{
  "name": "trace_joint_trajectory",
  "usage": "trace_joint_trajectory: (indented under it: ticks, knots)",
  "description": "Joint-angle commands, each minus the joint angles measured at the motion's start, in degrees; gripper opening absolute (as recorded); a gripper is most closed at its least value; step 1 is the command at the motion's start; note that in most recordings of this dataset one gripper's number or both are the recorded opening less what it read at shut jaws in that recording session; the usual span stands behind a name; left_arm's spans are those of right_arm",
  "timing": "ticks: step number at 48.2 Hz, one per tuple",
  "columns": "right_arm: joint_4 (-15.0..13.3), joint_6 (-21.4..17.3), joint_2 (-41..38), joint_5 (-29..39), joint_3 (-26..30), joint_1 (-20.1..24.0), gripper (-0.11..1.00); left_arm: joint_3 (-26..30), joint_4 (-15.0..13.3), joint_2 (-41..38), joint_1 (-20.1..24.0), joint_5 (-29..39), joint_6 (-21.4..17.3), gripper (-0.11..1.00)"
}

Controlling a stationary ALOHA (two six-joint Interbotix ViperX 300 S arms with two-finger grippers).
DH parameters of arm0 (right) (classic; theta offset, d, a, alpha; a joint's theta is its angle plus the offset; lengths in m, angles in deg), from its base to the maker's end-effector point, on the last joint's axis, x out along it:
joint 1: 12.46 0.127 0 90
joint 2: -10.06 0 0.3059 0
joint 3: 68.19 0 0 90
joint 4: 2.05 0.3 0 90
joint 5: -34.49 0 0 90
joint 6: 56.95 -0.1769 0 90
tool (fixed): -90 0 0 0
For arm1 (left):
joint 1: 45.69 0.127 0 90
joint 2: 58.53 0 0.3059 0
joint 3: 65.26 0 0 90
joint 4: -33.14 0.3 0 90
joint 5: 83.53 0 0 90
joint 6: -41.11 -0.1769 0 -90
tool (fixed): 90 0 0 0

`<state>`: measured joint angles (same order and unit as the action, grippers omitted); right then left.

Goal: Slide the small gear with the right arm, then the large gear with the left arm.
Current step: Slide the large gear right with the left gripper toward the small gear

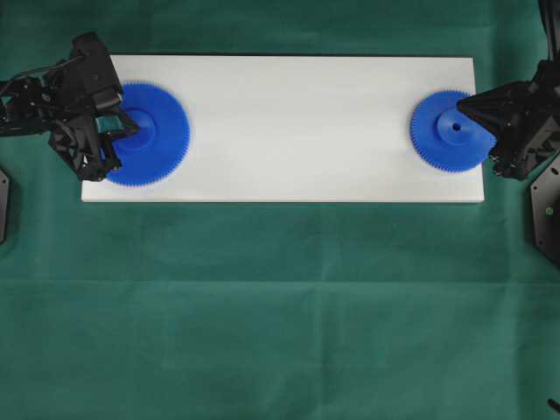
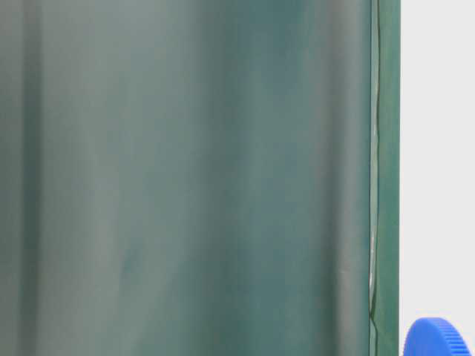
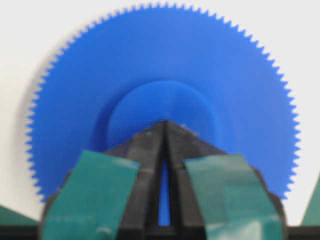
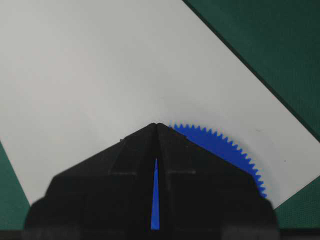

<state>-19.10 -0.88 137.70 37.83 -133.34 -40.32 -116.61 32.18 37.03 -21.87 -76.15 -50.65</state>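
The large gear (image 1: 162,131) (image 3: 165,60) lies flat at the left end of the white board (image 1: 289,122). My left gripper (image 1: 137,131) (image 3: 165,123) is shut, its pointed tips together over the gear's raised hub, which hides the centre hole. The small gear (image 1: 446,140) (image 4: 220,145) lies at the board's right end, its centre hole showing. My right gripper (image 1: 460,108) (image 4: 157,125) is shut too; its tip sits over the gear near the far rim, and the fingers cover most of the disc in the right wrist view. Neither gripper holds anything.
The board rests on green cloth (image 1: 280,306) that spreads wide in front of it. The right arm's body (image 1: 525,131) hangs over the board's right edge. A blue toothed rim (image 2: 438,337) shows in the table-level view; I cannot tell which gear it is.
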Motion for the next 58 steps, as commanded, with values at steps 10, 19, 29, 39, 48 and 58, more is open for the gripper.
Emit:
trace_joint_trajectory:
  ticks: [10,19,29,39,48,58]
  knots:
    - [-0.09,0.09,-0.18,-0.53,0.70,0.18,0.51,4.48,0.09,-5.71,-0.62,-1.93,0.09,0.00]
    - [-0.09,0.09,-0.18,-0.53,0.79,0.35,0.51,11.43,0.09,-14.06,-2.37,-3.60,0.09,0.00]
    - [-0.18,0.09,0.53,-0.79,0.79,0.53,0.51,24.17,0.09,-24.52,-4.57,-3.34,0.00,0.00]
    - [-0.09,0.09,2.29,-0.70,0.53,0.62,0.51,38.14,0.09,-31.99,-7.03,-2.02,-0.09,0.00]
    - [-0.09,0.09,4.13,-0.62,0.00,0.62,0.51,48.34,0.09,-36.74,-8.88,3.87,-0.09,0.00]
    - [-0.09,0.09,6.33,-0.70,-0.79,0.62,0.51,57.57,0.09,-41.66,-10.63,6.24,-0.09,0.00]
